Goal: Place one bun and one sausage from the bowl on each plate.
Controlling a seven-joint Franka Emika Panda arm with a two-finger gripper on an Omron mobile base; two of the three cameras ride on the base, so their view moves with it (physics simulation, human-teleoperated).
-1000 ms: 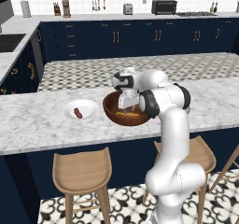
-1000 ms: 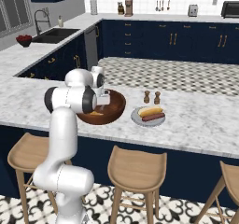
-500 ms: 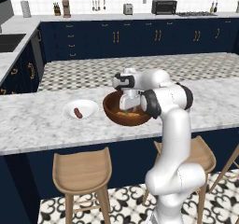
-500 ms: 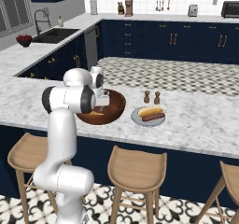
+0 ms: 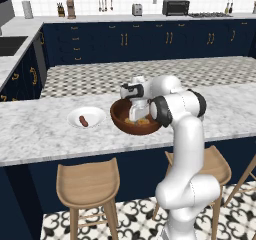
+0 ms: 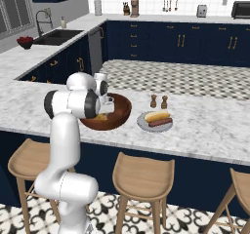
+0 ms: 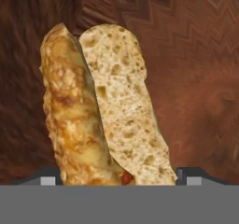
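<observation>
Left plate (image 5: 95,115): your first stop is round, flat and white on the veined marble counter (image 5: 30,134); one short brown sausage (image 5: 83,121) lies on it.
Bowl (image 5: 120,119): just right of that plate you've got one deep, round, reddish-brown wooden bowl, with zigzag grain inside in the hand view.
Bun (image 7: 102,106): one long split bun lies in the bowl, with a golden blistered crust on one half and pale, holey crumb on the other.
Gripper (image 5: 135,115): your hand is down inside the bowl; in the hand view the two dark tips sit either side of the bun's near end, but you cannot tell whether they are pressing it or standing clear.
Right plate (image 6: 142,124): right of the bowl sits a flat grey round one, carrying one bun (image 6: 156,115) and one long sausage (image 6: 160,123) side by side.
Shakers (image 6: 158,101): two small brown turned ones stand upright behind that plate.
Stools (image 5: 89,181): you can count two wooden seats under the counter edge in the left base view.
</observation>
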